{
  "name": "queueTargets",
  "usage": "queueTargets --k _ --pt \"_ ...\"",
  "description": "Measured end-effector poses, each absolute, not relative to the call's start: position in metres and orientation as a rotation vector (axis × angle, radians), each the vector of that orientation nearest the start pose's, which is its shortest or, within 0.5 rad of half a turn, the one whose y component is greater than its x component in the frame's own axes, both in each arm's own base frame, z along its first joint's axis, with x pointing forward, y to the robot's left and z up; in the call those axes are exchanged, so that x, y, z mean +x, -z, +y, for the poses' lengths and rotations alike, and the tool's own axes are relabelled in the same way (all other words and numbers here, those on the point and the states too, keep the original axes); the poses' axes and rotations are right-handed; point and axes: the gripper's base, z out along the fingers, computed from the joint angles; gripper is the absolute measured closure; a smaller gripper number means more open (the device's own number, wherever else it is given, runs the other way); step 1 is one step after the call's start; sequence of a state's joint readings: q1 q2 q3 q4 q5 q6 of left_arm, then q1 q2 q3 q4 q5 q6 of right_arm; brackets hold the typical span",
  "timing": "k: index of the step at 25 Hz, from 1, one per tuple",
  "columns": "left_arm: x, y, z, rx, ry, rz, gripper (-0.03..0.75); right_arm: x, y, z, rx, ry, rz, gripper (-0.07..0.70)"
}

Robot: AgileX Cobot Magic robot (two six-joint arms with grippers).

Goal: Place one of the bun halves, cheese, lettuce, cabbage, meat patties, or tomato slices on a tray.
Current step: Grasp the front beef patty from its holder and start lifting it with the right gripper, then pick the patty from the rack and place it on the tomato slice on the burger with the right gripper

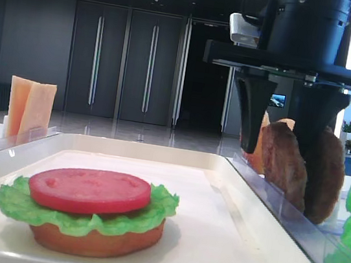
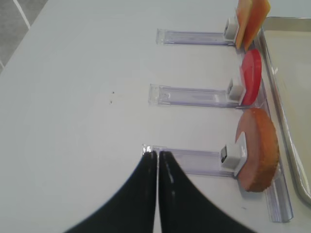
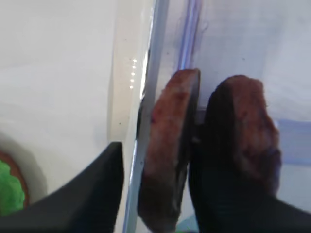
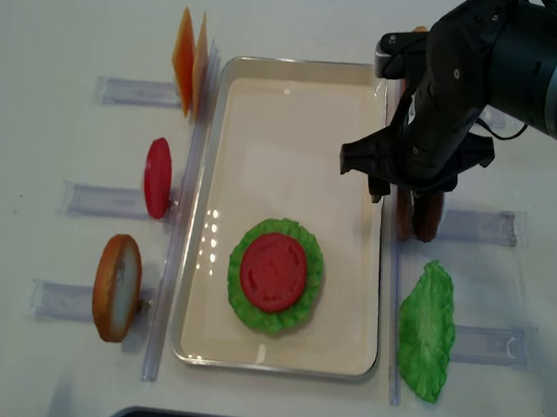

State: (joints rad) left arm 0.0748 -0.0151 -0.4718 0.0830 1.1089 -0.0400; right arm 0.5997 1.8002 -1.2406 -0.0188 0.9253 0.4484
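Patties (image 1: pixel 301 169) stand on edge in their rail just right of the tray (image 1: pixel 257 248); right hand (image 3: pixel 160 194) straddles the inner one, fingers apart, not clamped yet; squeeze square, lift straight up, clear the rim.

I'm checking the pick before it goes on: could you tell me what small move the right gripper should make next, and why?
Probably finish closing the right gripper on the nearer meat patty. Its jaws straddle that upright patty, one finger on the tray side, the other between the two patties, with gaps still visible. The stack on the tray ends at tomato, so a patty could plausibly follow.
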Motion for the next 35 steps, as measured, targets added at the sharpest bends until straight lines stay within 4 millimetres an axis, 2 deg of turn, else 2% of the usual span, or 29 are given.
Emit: queueTargets --k 5,8,15,20,29,35 --pt "-0.007 -0.266 0.006 -0.126 -0.121 2.101 0.715 0.293 -0.205 0.194 -0.263 -0.059 2.949 0.426" --pt "-0.007 -0.266 0.006 -0.126 -0.121 2.101 0.715 0.293 -0.205 0.192 -0.274 -0.034 2.947 0.467" --pt "-0.007 -0.266 0.006 -0.126 -0.121 2.101 0.715 0.292 -0.205 0.191 -0.278 -0.022 2.953 0.478" --pt "-0.007 -0.266 0.006 -0.126 -0.121 2.101 0.715 0.29 -0.214 0.189 -0.281 -0.023 2.937 0.488" --pt "-0.007 -0.266 0.006 -0.126 -0.121 2.101 0.715 0.28 -0.248 0.181 -0.272 -0.07 2.863 0.492" --pt "-0.007 -0.266 0.006 -0.126 -0.121 2.101 0.715 0.259 -0.285 0.174 -0.276 -0.2 2.83 0.492"
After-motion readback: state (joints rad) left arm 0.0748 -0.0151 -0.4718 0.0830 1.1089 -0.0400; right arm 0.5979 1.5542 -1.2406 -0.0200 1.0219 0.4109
